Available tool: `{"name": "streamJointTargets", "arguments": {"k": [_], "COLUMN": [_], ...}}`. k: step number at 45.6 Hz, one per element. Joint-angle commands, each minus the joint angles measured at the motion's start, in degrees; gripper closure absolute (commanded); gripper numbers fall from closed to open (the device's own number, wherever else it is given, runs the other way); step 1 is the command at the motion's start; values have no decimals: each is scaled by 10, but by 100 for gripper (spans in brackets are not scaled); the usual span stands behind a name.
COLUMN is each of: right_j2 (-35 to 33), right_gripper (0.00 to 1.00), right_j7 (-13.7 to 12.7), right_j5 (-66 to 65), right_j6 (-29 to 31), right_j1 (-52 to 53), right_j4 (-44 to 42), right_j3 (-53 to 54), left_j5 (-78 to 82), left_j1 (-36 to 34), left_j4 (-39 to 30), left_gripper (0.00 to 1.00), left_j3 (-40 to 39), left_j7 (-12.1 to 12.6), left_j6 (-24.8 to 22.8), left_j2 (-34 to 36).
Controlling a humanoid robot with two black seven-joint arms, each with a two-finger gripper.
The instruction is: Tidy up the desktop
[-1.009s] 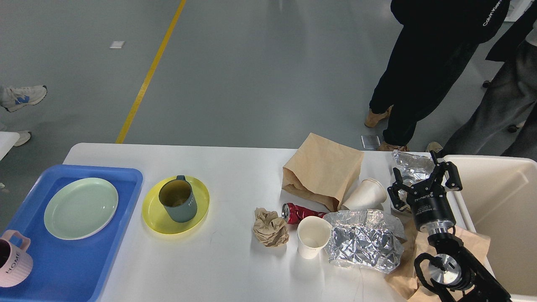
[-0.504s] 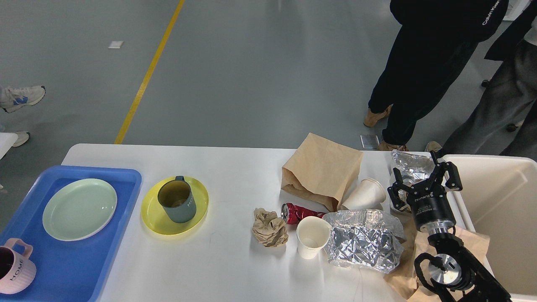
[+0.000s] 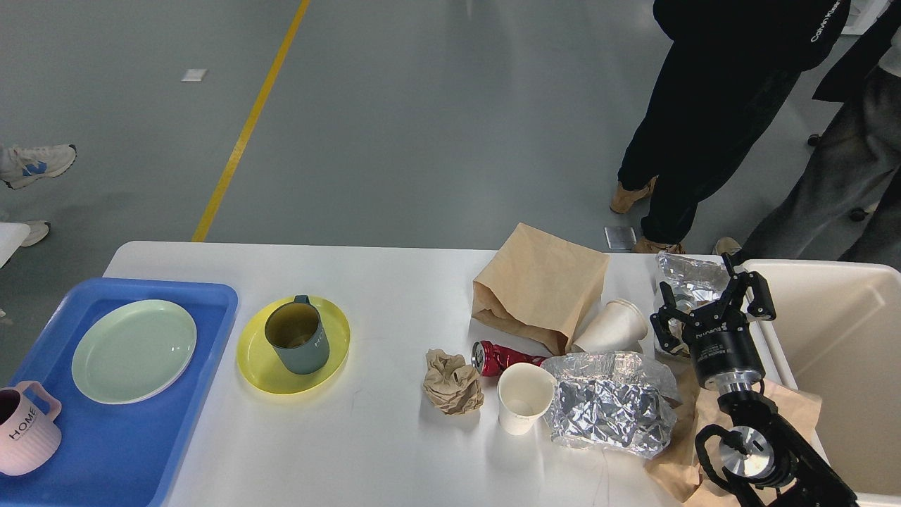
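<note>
The white desktop (image 3: 380, 451) holds litter on its right half: a brown paper bag (image 3: 542, 285), a tipped paper cup (image 3: 611, 326), an upright paper cup (image 3: 522, 398), a crushed red can (image 3: 496, 357), a crumpled paper ball (image 3: 452, 381), a large foil bag (image 3: 609, 412) and a smaller foil bag (image 3: 686, 273). My right gripper (image 3: 704, 290) is open and empty, hovering over the smaller foil bag near the far right edge. My left gripper is out of view.
A blue tray (image 3: 134, 451) at the left holds a pale green plate (image 3: 134, 351) and a pink mug (image 3: 24, 433). A yellow plate (image 3: 257, 366) bears a dark green mug (image 3: 297, 336). A cream bin (image 3: 845, 366) stands right of the table. People stand behind.
The pink mug on the blue tray has shifted slightly and turned. My right arm has not moved.
</note>
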Motion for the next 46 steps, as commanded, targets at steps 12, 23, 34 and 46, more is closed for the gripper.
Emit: {"name": "streamJointTargets", "arguments": {"k": [12, 23, 34, 46], "right_j2": [0, 0, 0, 0], "right_gripper": [0, 0, 0, 0], "right_j7": [0, 0, 0, 0], "right_j5": [0, 0, 0, 0], "right_j6": [0, 0, 0, 0], "right_j1": [0, 0, 0, 0], "right_j4": [1, 1, 1, 1], "right_j3": [0, 0, 0, 0], "left_j5": [-1, -1, -24, -226], "left_j1": [-5, -45, -374, -696], "left_j4": [-20, -81, -254, -487], "left_gripper": [4, 4, 4, 4], "left_j3": [1, 27, 344, 561], "left_j7": [2, 5, 4, 5], "left_j6": [-4, -19, -48, -49], "left_j2": [3, 32, 30, -251]}}
